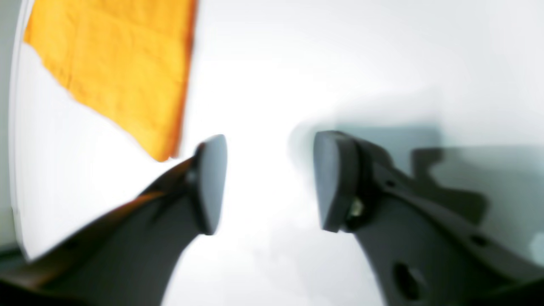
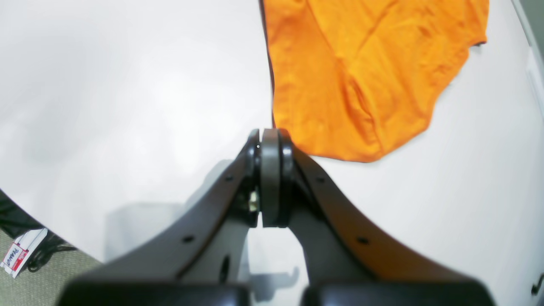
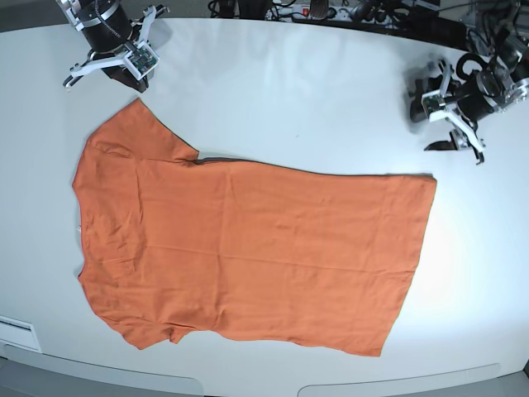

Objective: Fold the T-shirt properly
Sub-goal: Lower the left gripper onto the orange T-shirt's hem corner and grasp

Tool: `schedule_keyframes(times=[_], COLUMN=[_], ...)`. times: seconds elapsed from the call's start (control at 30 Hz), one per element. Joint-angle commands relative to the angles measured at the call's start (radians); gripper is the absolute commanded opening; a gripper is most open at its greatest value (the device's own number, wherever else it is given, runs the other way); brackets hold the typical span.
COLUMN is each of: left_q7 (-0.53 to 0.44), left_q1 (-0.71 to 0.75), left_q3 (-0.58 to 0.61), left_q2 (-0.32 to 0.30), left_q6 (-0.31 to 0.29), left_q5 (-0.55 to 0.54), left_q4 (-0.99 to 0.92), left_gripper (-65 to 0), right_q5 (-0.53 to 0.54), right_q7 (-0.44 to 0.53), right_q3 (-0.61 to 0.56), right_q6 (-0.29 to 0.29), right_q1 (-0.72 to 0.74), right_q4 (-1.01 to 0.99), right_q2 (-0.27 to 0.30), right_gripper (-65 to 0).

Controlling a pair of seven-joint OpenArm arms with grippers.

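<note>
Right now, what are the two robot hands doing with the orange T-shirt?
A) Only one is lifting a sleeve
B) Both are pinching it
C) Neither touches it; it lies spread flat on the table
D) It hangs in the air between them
C: the T-shirt lies spread out on the table, with both grippers beyond its edges.

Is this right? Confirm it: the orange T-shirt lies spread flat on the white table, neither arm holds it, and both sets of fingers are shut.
Not quite. Only the right gripper is shut; the right wrist view shows its fingers pressed together. The left gripper is open, with a clear gap between its fingers in the left wrist view. The rest holds: the T-shirt lies spread flat on the white table, held by neither arm.
</note>
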Motion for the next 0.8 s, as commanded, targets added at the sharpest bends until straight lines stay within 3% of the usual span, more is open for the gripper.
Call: schedule_keyframes(times=[0.0, 0.13, 0.3, 0.43, 0.7, 0.77], left_q7=[-0.021, -0.021, -0.020, -0.020, -0.020, -0.020], left_q1=[-0.039, -0.238, -0.501, -0.653, -0.776, -0.777], left_q3=[0.018, 0.200, 0.501, 0.677, 0.816, 0.816], left_q2=[-0.034, -0.075, -0.076, -0.074, -0.074, -0.073], left_q6=[0.002, 0.007, 0.070, 0.073, 0.031, 0.032], left_q5=[-0.011, -0.006, 0.051, 0.077, 0.077, 0.076], left_q4=[-0.018, -0.112, -0.232, -0.291, -0.306, -0.306], left_gripper=[-28.3, -28.3, -28.3, -28.3, -28.4, -33.4], right_q5=[0.016, 0.032, 0.032, 0.032, 0.032, 0.032], right_q7=[0.017, 0.019, 0.019, 0.019, 0.020, 0.020], right_q3=[0.004, 0.004, 0.004, 0.004, 0.004, 0.004], right_q6=[-0.002, 0.009, 0.009, 0.009, 0.009, 0.009], right_q1=[-0.003, 0.011, 0.010, 0.010, 0.008, 0.008], right_q4=[0.017, 0.013, 0.013, 0.013, 0.013, 0.013], right_q2=[0.003, 0.003, 0.003, 0.003, 0.003, 0.003], right_gripper=[-65.0, -65.0, -65.0, -65.0, -65.0, -65.0])
